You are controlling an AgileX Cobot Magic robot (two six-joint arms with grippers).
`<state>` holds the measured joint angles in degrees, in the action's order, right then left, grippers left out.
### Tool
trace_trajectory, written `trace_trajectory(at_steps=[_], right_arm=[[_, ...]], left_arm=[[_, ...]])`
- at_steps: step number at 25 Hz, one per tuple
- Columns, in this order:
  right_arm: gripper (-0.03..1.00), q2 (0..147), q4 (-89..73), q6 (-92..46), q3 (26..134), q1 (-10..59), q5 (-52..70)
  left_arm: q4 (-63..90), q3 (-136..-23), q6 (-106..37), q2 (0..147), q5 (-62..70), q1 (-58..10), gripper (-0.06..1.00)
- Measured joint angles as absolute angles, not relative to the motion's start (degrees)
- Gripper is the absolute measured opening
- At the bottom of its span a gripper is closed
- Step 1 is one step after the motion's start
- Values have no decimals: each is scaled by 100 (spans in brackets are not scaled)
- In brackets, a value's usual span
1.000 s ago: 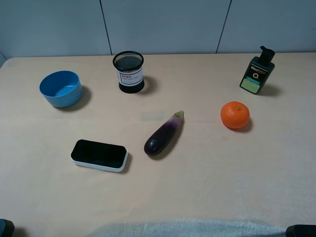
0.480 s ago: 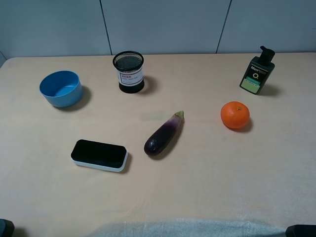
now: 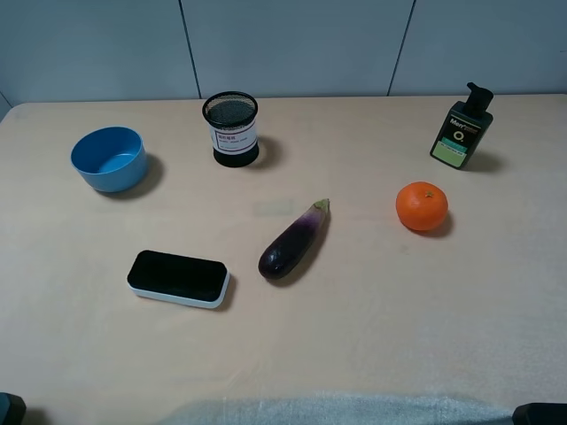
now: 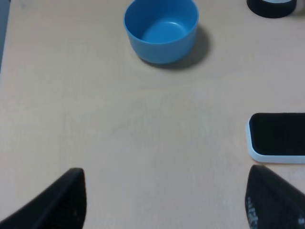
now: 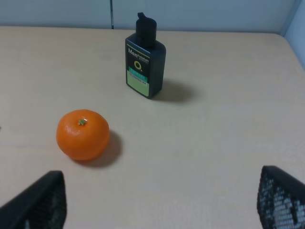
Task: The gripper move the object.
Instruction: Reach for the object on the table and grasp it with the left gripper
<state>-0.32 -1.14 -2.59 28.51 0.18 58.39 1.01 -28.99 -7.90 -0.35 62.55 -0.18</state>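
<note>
The object, a small round blue bowl [image 3: 109, 158], stands upright and empty at the table's far left, left of the black mesh cup [image 3: 232, 129]. In the left wrist view the bowl [image 4: 161, 28] lies well ahead of my left gripper [image 4: 167, 205], whose two dark fingertips [image 4: 66, 200] stand wide apart over bare table; it is open and holds nothing. My right gripper [image 5: 159, 205] is open too, its fingers [image 5: 40, 200] spread above the tabletop short of the orange [image 5: 83, 134]. Neither gripper touches anything.
A black-and-white eraser-like block [image 3: 178, 278] lies front left, and an eggplant [image 3: 294, 240] sits mid-table. The orange [image 3: 422, 205] and a dark pump bottle [image 3: 461, 127] are on the right. A grey wall runs behind the table's far edge.
</note>
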Motion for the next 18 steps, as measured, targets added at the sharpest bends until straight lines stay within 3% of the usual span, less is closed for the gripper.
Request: trace_trajectory(at_steps=[18], right_arm=[[61,-32,-114,-259,2851,18,5839]], left_arm=[[101,-2899,-790,-35,6255,-18,69]])
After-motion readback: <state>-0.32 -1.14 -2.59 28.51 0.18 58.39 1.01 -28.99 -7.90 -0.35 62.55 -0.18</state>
